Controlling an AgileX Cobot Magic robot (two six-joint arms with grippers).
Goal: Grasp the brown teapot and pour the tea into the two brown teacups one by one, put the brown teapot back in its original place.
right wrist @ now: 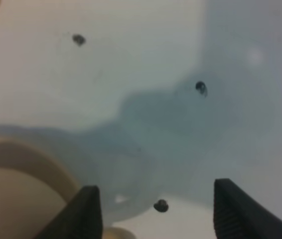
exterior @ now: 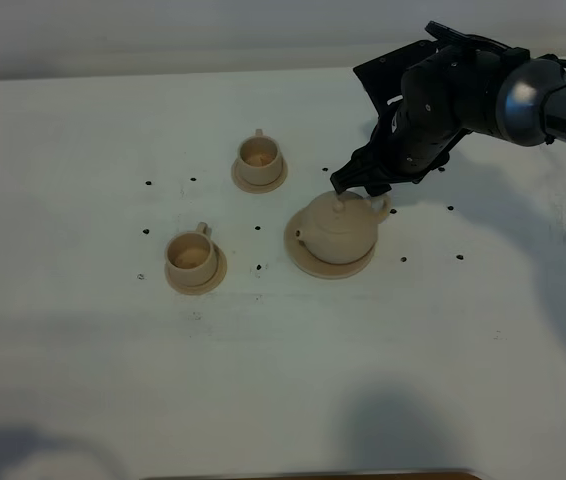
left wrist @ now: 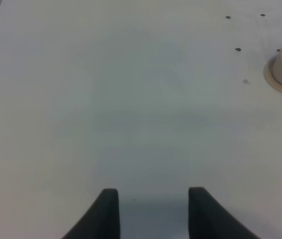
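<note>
brown teapot (exterior: pixel 338 228) on wide saucer (exterior: pixel 306 260), mid-desk | right pincer (exterior: pixel 361 182) spread, empty, above loop handle (exterior: pixel 379 207) | left pincer (left wrist: pixel 153 199) spread, empty | likely rigid, slick, breakable, tea-heavy: grip handle

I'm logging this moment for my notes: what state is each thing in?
Teapot: upright, lid on, on the wide saucer.
Far cup: upright, not held.
Near cup: upright, not held.
Right gripper: jaws open, empty, near the teapot.
Left gripper: jaws open, empty.
</note>
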